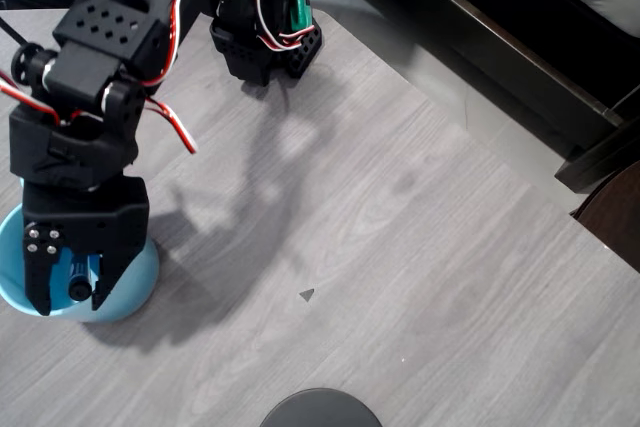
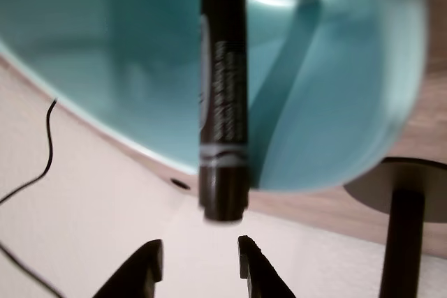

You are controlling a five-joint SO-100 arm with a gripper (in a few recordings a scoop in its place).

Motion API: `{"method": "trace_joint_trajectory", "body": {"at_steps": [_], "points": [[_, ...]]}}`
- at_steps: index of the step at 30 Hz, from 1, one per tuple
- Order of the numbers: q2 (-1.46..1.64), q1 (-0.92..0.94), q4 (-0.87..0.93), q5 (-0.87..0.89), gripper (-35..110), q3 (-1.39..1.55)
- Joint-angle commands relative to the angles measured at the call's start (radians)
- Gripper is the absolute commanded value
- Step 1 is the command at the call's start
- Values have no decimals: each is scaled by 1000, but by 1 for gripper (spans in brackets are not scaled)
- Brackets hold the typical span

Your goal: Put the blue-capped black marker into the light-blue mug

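Standing slightly parted at the bottom of the wrist view, the two dark fingers [image 2: 154, 263] of the gripper [image 2: 199, 259] hold nothing: a clear gap separates their tips from the lower end of the blue-capped black marker [image 2: 223, 102], so the grip is released. In the overhead view the gripper [image 1: 65, 292] hangs directly over the light-blue mug [image 1: 135, 292] at the lower left of the frame, and a spot of bright blue cap [image 1: 78, 282] shows between the fingers, inside the mug's rim. The marker's long axis runs straight up and down the wrist frame, its barrel set against the mug's pale blue inner wall [image 2: 335, 102]; it appears to stand nearly upright in the mug, cap end toward the camera above. I judge the marker light, stiff and smooth-barrelled, best pinched across mid-barrel if it must be retaken. The glossy ceramic mug is likely heavy, hard and chippable. It stands on the grey woodgrain desk [image 1: 400, 247].
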Motion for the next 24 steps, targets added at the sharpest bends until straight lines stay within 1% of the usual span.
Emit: {"method": "trace_joint_trajectory", "body": {"at_steps": [1, 5, 8, 12, 14, 19, 24], "points": [[112, -40, 0, -83, 11, 6], [252, -123, 5, -244, 1, 61], [379, -204, 11, -397, 0, 147], [431, -311, 175, -566, 0, 221], [483, -336, 198, -611, 0, 308], [724, -380, 160, -723, 0, 614], [966, -402, 133, -765, 0, 899]]}}
